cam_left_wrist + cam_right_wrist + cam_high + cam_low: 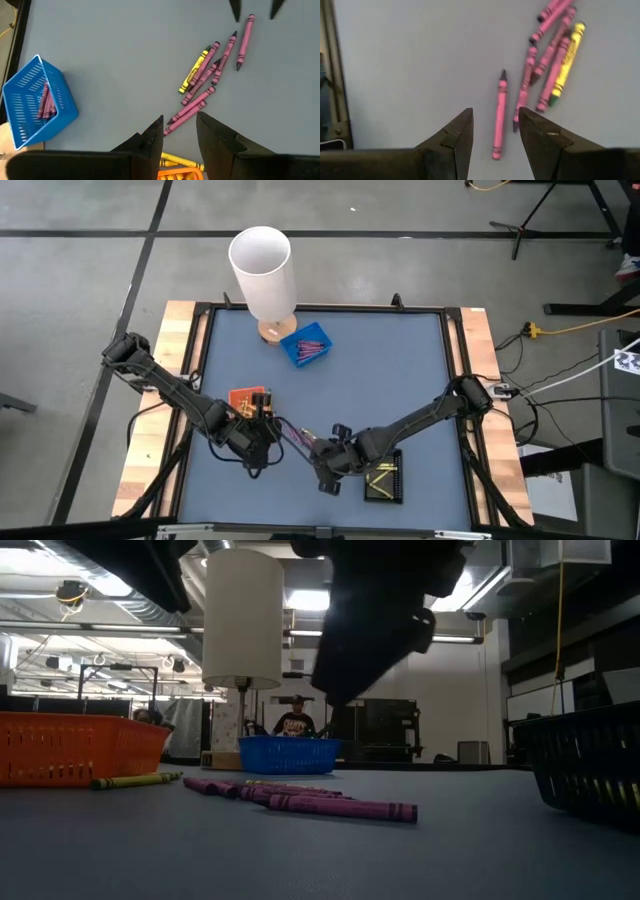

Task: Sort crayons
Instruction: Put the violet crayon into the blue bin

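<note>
Since the right gripper (495, 135) hangs open over one pink crayon (499, 116) lying alone beside the pile, it should go straight down with a finger on each side, then squeeze softly. The left gripper (180, 132) is open too, near the orange tray (247, 398). The crayons (210, 70) are thin pink sticks plus a yellow one, lying mid-table.

A loose cluster of thin pink paper-wrapped crayons (207, 80) is seen lying flat on the grey-blue table, mostly parallel and touching. One yellow crayon (194, 76) is laid along the cluster's edge. A single pink crayon (499, 116) is set slightly apart.
</note>
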You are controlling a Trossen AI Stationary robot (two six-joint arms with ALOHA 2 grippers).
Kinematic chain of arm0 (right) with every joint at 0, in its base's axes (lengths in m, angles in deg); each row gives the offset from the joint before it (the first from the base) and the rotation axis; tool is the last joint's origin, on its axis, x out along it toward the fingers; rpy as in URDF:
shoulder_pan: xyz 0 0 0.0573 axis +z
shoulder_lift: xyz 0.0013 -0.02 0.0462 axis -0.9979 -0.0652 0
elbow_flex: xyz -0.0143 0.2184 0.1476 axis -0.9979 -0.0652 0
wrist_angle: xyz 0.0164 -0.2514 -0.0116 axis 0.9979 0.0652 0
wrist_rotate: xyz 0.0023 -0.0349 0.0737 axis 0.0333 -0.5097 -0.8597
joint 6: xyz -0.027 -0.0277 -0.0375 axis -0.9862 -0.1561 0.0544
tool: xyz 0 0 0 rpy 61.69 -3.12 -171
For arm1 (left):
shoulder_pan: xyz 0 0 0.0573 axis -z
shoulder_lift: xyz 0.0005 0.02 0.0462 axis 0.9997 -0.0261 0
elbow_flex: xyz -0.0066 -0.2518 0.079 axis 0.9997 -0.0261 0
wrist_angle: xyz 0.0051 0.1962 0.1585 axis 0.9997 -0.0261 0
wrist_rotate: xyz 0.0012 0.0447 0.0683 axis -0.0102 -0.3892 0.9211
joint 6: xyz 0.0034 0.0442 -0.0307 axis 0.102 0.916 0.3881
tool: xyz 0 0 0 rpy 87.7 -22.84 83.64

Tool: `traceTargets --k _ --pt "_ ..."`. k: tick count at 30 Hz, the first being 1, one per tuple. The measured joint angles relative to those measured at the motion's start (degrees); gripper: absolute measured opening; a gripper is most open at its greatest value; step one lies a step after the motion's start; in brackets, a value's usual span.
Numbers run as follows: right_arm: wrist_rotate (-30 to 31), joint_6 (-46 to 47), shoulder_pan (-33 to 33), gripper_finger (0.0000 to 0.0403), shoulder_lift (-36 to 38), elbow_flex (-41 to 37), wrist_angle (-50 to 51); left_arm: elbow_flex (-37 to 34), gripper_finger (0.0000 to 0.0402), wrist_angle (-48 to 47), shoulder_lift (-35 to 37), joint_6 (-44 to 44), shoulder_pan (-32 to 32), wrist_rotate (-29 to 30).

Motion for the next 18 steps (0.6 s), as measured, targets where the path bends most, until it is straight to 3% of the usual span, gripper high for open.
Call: traceTargets --k 8,18 --pt "-0.55 0.94 0.16 0.0156 -1.33 -0.70 1.19 0.00 0.0101 0.15 0.00 -0.48 0.08 -5.37" --pt "-1.85 1.32 0.18 0.0156 -4.82 -0.63 -0.08 -0.07 0.0101 0.15 -0.02 0.52 0.06 -6.23"
